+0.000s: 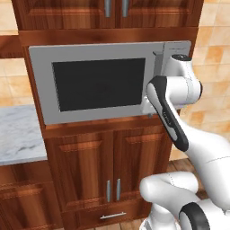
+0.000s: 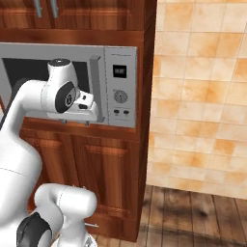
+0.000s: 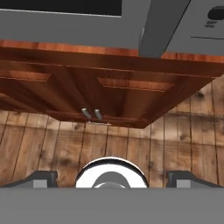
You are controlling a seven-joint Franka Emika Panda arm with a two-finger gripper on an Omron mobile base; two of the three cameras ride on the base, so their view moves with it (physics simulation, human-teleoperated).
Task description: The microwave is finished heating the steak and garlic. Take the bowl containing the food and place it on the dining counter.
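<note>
A silver-grey microwave [image 1: 105, 83] is built into a wall of reddish wooden cabinets, its door shut and its dark window [image 1: 99, 84] showing nothing of what is inside. The bowl, steak and garlic cannot be seen behind that glass. A vertical grey handle [image 2: 95, 82] runs down the door's right edge, and right of it sits the control panel [image 2: 120, 87] with a small display, a dial and buttons. The white arm [image 1: 168, 112] rises in front of the microwave, its hand held short of the handle, out in front of the door's right side. The fingers [image 2: 88, 105] are well clear of the handle and do not touch it. In the hand view the two tips [image 3: 43, 178] stand wide apart at the bottom edge, released and grasping nothing, looking down past the handle [image 3: 162, 26] at the cabinet doors [image 3: 92, 94] under the microwave and the wooden floor [image 3: 183, 131]. Left of the microwave, lower down, is a marble surface [image 1: 18, 134]. Right of it is a tan tiled wall [image 2: 202, 96].
</note>
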